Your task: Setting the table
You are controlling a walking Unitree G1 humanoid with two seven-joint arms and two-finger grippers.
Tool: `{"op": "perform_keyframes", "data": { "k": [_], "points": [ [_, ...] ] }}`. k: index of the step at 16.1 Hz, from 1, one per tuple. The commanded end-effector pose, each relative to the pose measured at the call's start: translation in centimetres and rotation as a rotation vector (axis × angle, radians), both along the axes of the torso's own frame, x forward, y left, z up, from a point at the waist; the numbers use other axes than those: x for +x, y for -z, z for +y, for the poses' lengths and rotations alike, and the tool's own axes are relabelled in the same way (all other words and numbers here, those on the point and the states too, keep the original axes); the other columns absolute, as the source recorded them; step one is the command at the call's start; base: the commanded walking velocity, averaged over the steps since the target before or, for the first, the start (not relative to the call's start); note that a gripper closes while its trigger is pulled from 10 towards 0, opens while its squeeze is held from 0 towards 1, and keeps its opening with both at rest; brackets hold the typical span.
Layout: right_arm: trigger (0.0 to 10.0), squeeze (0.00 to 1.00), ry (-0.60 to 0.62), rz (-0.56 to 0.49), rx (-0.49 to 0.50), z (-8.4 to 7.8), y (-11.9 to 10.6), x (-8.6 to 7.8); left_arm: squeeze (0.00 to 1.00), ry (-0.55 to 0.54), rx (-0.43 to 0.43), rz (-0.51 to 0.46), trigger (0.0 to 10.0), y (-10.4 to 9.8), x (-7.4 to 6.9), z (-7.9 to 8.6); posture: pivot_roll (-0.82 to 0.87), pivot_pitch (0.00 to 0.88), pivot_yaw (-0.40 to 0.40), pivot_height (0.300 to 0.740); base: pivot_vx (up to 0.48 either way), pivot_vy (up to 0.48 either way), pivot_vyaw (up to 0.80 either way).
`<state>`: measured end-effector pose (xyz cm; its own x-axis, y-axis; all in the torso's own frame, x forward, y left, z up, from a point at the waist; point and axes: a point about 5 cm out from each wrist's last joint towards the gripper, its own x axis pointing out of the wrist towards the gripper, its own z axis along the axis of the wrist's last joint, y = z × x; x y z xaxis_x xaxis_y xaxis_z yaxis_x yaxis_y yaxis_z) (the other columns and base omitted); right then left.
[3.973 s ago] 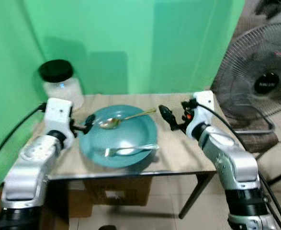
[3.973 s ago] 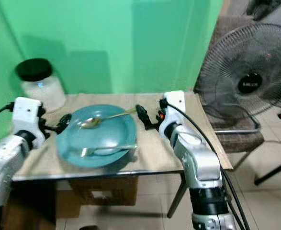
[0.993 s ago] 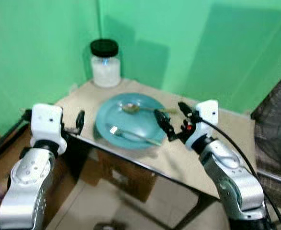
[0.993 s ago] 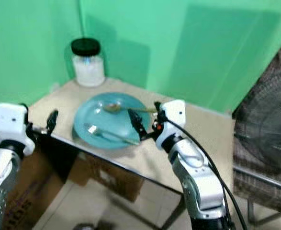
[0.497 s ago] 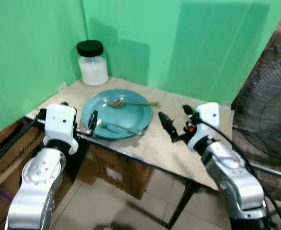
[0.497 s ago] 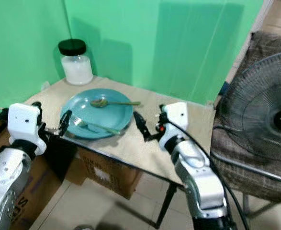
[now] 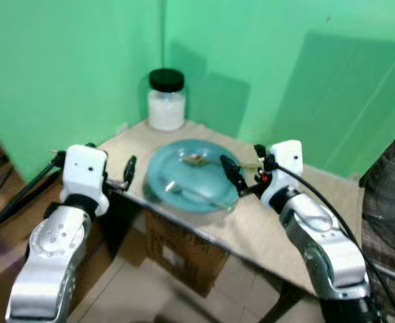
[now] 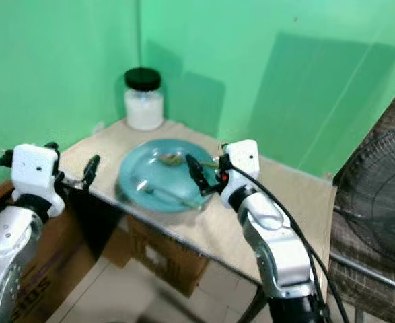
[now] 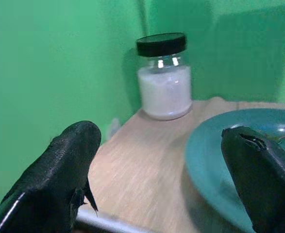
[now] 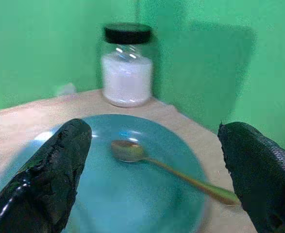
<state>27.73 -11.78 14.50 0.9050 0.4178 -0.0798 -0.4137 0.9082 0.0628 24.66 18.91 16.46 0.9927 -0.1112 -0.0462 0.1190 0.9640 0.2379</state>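
A teal plate (image 7: 190, 185) lies on the small wooden table (image 7: 251, 225). On the plate rest a gold spoon (image 10: 147, 158) toward the back and a silver fork (image 7: 187, 192) toward the front. My right gripper (image 7: 241, 176) is open, hovering at the plate's right rim, its fingers (image 10: 251, 174) spread wide with nothing between them. My left gripper (image 7: 126, 176) is also open and holds nothing; it hangs off the table's left edge, a short way from the plate (image 9: 234, 160).
A glass jar (image 7: 166, 101) of white powder with a black lid stands at the table's back left corner against the green wall. A cardboard box (image 7: 184, 252) sits under the table. A fan's grille (image 8: 379, 195) is at the right.
The camera has swung, so the whole scene has shifted. My right gripper now sits at the plate's right rim, closer than before. The plate, spoon and fork stay put.
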Motion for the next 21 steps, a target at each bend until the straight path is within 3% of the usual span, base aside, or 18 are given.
{"op": "perform_keyframes", "data": {
  "k": [1, 4, 8, 12, 16, 21],
  "points": [
    [10.0, 0.00, 0.008, -0.022, -0.005, -0.4, -0.6, 0.6, 0.00, 0.019, 0.003, -0.003, 10.0, 0.0, 0.2, -0.3, 0.21, 0.000, -0.048, 0.740, 0.409, 0.000, 0.00],
    [10.0, 0.00, -0.063, -0.036, -0.058, -0.1, -0.8, 0.9, 0.00, 0.030, 0.005, -0.004, 10.0, 0.1, 0.2, -0.6, 0.22, 0.000, -0.055, 0.740, 0.361, 0.000, 0.00],
    [10.0, 0.00, -0.107, -0.034, -0.005, 0.1, -1.0, 0.8, 0.00, 0.033, 0.005, 0.000, 10.0, 0.1, -0.3, -0.8, 0.23, 0.000, -0.065, 0.740, 0.350, 0.000, 0.40],
    [10.0, 0.00, -0.174, -0.047, -0.038, -0.3, -1.2, 0.7, 0.00, 0.083, 0.010, 0.026, 10.0, 0.3, -0.5, -1.3, 0.22, 0.000, -0.054, 0.740, 0.068, 0.000, 0.00],
    [10.0, 0.00, -0.199, 0.031, -0.044, -2.0, -2.1, 1.3, 0.00, 0.241, 0.030, 0.082, 10.0, 0.4, -1.0, -1.6, 0.22, 0.000, -0.047, 0.740, 0.000, 0.000, 0.00],
    [10.0, 0.00, -0.277, 0.262, -0.190, -3.7, -1.7, 1.5, 0.00, 0.510, 0.017, 0.238, 10.0, 0.8, -2.0, -1.6, 0.20, 0.000, -0.049, 0.740, 0.000, 0.000, 0.00]
  ]
}}
